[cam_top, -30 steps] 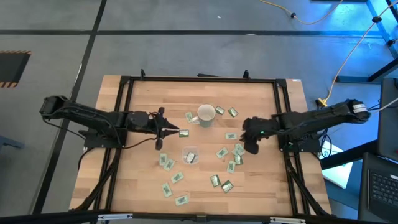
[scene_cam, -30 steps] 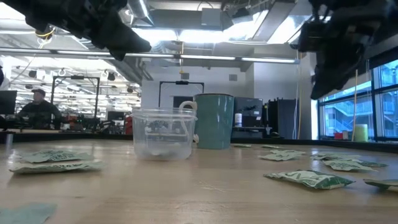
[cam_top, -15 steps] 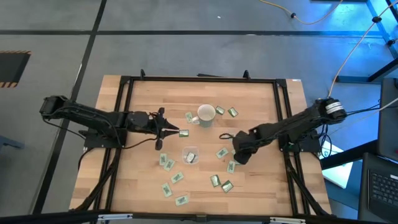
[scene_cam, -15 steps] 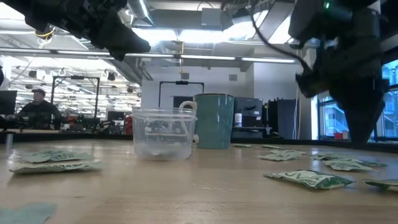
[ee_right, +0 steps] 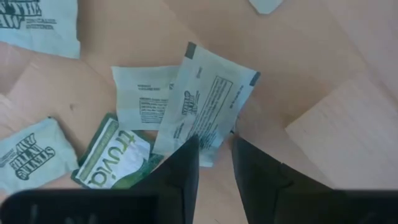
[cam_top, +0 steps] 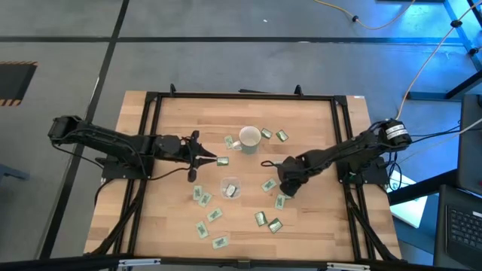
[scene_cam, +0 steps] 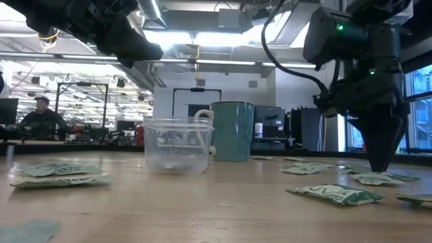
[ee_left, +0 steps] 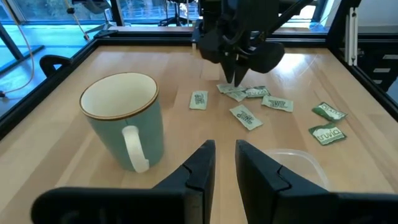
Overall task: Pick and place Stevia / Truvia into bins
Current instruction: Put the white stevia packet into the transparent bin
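On pale wood, flat rectangular paper sachets [ee_right: 205, 102] overlap beneath right fingers [ee_right: 181, 171].

Bare worktop [cam_top: 181, 226] lies open along the left side and behind the mug [cam_top: 250, 138]. Centre passage is narrowed by the mug and clear cup [cam_top: 230, 188]. Scattered sachets [cam_top: 205, 200] clutter the front; the right pincer [cam_top: 284, 191] occupies the right-hand cluster.

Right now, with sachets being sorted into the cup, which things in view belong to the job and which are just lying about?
Belongs to the job:
- Stevia / Truvia sachets scattered on the table
- clear plastic cup
- right gripper, down over a sachet cluster
- left gripper, beside the mug

Just lying about:
- teal mug
- yellow cable on the floor
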